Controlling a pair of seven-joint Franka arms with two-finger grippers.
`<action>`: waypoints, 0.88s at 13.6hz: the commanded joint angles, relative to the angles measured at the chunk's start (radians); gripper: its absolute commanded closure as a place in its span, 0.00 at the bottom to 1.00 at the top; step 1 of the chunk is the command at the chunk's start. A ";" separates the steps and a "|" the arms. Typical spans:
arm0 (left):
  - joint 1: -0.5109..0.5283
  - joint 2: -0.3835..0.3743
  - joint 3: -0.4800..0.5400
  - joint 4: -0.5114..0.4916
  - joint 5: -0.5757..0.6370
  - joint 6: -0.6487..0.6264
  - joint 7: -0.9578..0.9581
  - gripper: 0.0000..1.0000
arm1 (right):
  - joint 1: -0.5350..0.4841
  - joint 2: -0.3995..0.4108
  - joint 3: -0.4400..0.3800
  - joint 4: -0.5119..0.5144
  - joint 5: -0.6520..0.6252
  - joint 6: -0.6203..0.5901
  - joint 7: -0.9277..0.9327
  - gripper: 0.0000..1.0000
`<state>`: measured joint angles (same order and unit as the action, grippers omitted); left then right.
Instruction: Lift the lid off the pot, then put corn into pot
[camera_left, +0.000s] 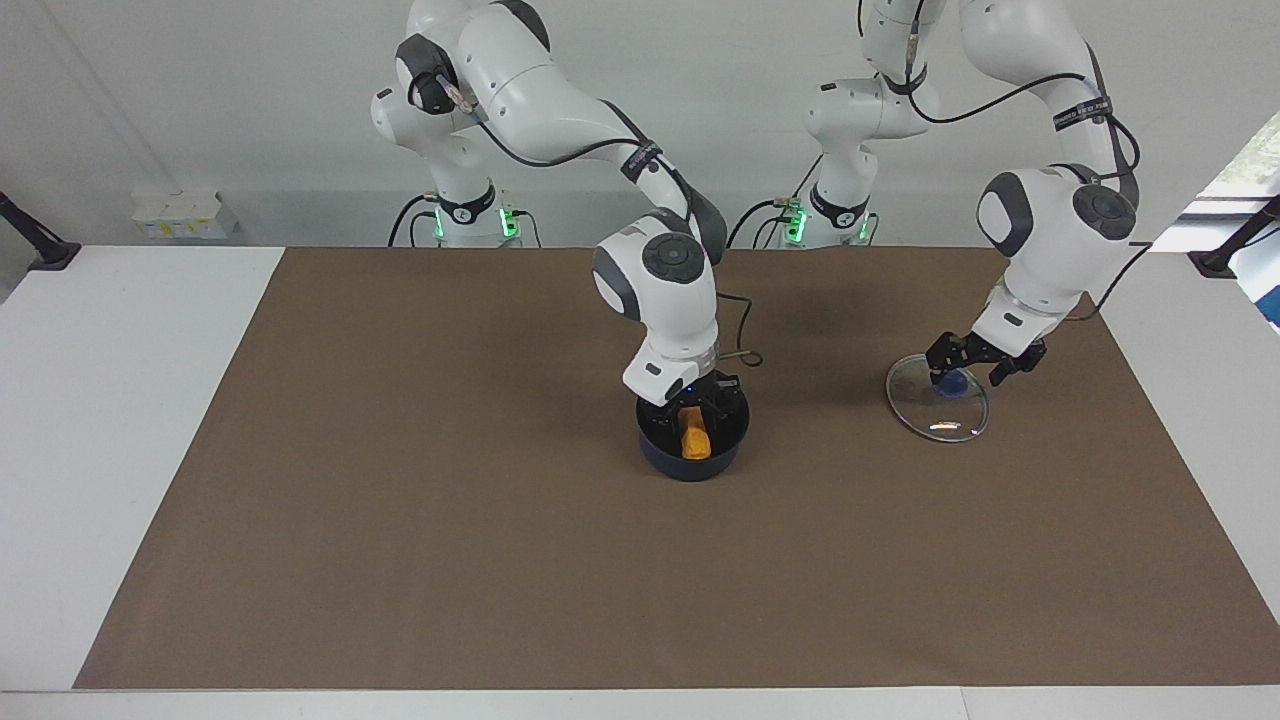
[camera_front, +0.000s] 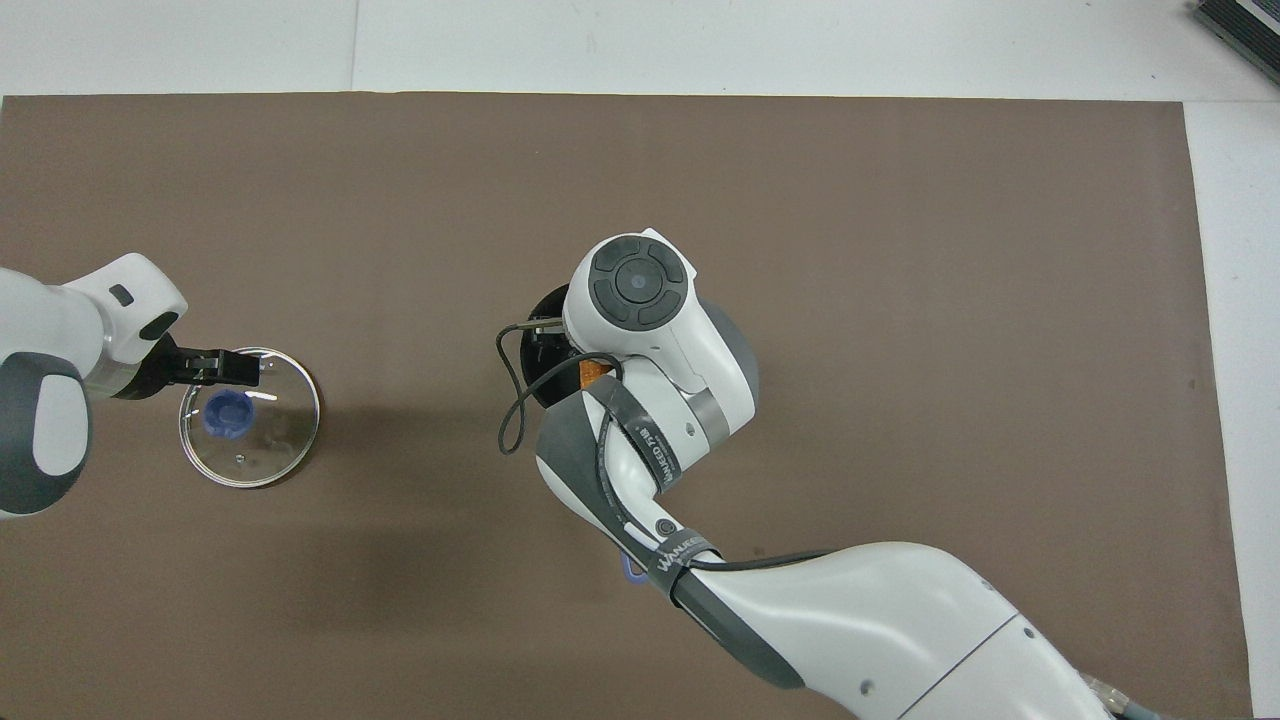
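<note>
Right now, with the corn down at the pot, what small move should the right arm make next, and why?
Probably open the right end effector and let go. The corn already sits inside the pot, below its rim. The lid lies flat on the mat toward the left arm's end, with the left end effector over its knob, so nothing blocks the drop.

White table (camera_left: 120, 420), its middle covered by a brown mat (camera_left: 450, 520). Plain pale wall (camera_left: 200, 100) along the robots' end. Small white box (camera_left: 185, 215) at the wall, toward the right arm's end. Black clamp mounts (camera_left: 35, 240) at both table ends. Bright window (camera_left: 1250, 160) at the left arm's end. Even, soft light.
</note>
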<state>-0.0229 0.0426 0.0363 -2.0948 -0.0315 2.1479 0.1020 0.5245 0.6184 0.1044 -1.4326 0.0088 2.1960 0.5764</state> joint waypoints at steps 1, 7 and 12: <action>-0.058 0.029 0.010 0.105 0.001 -0.101 -0.079 0.00 | -0.012 -0.050 -0.005 0.003 -0.015 -0.036 -0.007 0.00; -0.080 0.011 0.002 0.350 0.001 -0.422 -0.085 0.00 | -0.156 -0.313 -0.026 -0.003 -0.061 -0.378 -0.087 0.00; -0.078 0.006 -0.003 0.487 0.002 -0.612 -0.055 0.00 | -0.317 -0.506 -0.028 -0.049 -0.055 -0.603 -0.301 0.00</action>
<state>-0.0961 0.0430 0.0311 -1.6645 -0.0313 1.6089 0.0315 0.2703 0.1912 0.0645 -1.4192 -0.0362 1.6327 0.3543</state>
